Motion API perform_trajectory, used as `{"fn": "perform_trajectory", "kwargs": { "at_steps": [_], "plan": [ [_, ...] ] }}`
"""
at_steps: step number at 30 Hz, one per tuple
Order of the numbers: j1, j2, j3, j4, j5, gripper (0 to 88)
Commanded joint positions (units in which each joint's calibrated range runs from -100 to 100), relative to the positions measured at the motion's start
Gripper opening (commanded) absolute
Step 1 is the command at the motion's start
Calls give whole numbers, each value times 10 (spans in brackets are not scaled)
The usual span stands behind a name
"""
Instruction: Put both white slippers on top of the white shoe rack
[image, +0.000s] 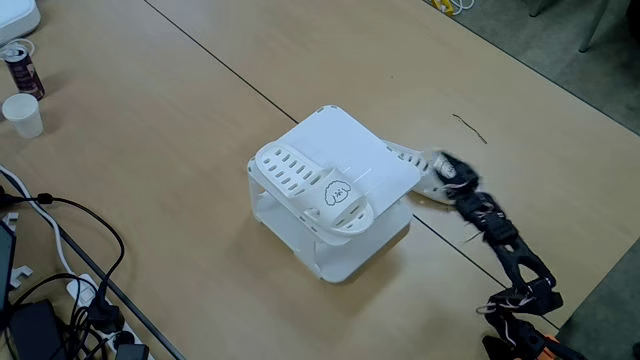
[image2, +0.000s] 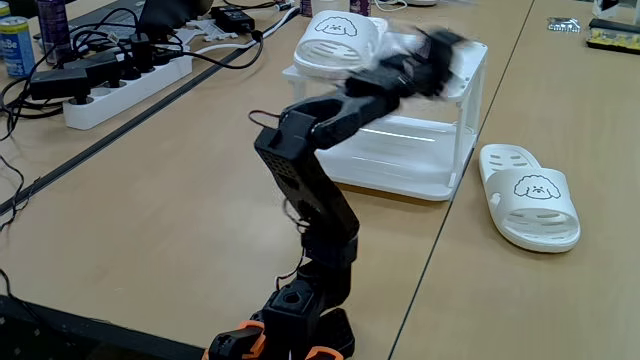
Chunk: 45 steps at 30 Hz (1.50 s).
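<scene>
In a fixed view, one white slipper lies on top of the white shoe rack, frame centre. The second slipper shows partly at the rack's right edge, beside the blurred gripper.

In another fixed view, the second slipper rests on the surface, right of the rack. The gripper is motion-blurred; whether its fingers are apart or together cannot be told. A power strip sits upper left.
</scene>
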Motion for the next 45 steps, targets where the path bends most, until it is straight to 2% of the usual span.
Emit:
{"fn": "perform_trajectory", "kwargs": {
  "at_steps": [1,3,9,17,27,37,45],
  "plan": [
    [97,-3,36,-11,4,220],
    [122,25,55,-39,4,220],
    [143,179,92,-253,4,220],
    [146,352,75,-413,4,220],
    [120,464,-50,-434,4,220],
    [50,495,-55,-434,4,220],
    [71,491,-60,-436,4,220]
  ]
}}
